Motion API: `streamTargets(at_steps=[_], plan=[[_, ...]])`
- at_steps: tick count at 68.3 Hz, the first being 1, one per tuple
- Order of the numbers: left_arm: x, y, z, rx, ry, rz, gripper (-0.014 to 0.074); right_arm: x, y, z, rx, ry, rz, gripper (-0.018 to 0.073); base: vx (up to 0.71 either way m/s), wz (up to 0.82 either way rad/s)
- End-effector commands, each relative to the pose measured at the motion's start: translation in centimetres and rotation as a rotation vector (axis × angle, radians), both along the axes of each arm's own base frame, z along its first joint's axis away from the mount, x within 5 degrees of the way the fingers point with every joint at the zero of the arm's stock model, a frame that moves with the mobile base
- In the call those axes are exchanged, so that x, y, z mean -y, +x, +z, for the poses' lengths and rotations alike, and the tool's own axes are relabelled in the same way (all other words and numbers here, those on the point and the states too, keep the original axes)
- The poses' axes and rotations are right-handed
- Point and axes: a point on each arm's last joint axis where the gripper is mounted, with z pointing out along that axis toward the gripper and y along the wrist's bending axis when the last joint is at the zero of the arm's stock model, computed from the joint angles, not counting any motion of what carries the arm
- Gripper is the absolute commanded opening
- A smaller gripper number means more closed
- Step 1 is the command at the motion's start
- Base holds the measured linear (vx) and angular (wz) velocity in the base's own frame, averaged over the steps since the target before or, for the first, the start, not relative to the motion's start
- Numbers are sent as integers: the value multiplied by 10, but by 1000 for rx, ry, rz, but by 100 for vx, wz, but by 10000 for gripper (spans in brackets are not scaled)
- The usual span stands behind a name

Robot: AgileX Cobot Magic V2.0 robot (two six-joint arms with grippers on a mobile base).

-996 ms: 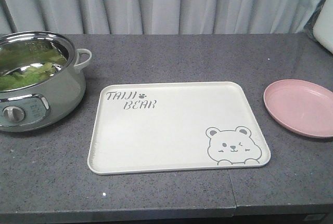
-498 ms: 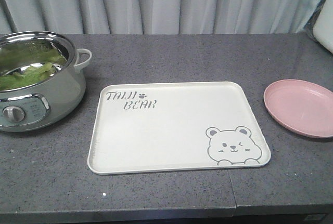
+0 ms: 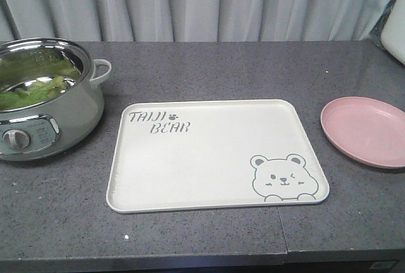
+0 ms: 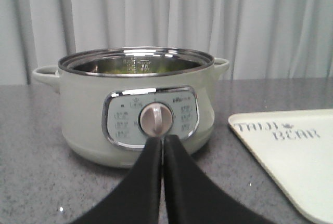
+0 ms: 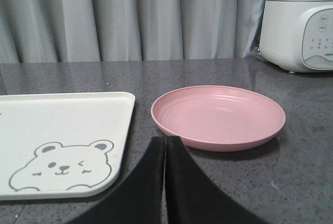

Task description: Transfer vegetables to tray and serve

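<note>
Nothing moved. I read left gripper (image 4: 162, 140), right gripper (image 5: 165, 141) pinched together. Lettuce (image 3: 33, 90) in pot (image 3: 69, 118); tray (image 3: 215, 159) edges apart from pot, plate (image 3: 367, 130).

On my left wrist feed, the left claw (image 4: 162, 140) rises from 6 o'clock with its two black fingers pressed flat against each other, tips aimed toward 12 o'clock. The right claw (image 5: 165, 141) reads the same on my right wrist feed: fingers meeting along a thin seam, entering at 6 o'clock, tips near the centre and level. Both sit squarely, with no tilt I can make out.
</note>
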Motion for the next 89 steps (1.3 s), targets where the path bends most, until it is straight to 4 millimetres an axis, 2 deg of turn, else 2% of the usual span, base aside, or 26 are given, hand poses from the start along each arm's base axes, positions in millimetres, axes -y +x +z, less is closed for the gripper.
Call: streamTargets(at_steps=[1, 10, 17, 24, 29, 34, 39, 51, 89], plan=[[0, -11, 46, 183, -14, 0, -7, 0, -4, 36, 115, 0, -4, -6, 0, 0], [0, -19, 99, 160, -12, 0, -7, 0, -6, 81, 109, -8, -6, -6, 0, 0], [0, -11, 132, 59, -10, 0, -7, 0, -1, 114, 89, -8, -7, -6, 0, 0], [0, 6, 151, -62, -7, 1, -7, 0, 10, 139, 62, -8, -7, -6, 0, 0], [0, 20, 161, -135, -5, 1, -7, 0, 23, 149, 24, -9, -7, -6, 0, 0], [0, 35, 161, -200, -3, 1, -7, 0, 35, 151, -30, -29, -7, -6, 0, 0], [1, 45, 156, -252, -3, 2, -7, 0, 46, 144, -103, -82, -3, -6, 0, 0], [1, 53, 150, -309, -2, 2, -7, 0, 61, 129, -250, -115, 11, -6, 0, 0], [1, 53, 150, -308, -4, 2, -6, -1, 63, 126, -282, -80, 21, -6, 0, 0]])
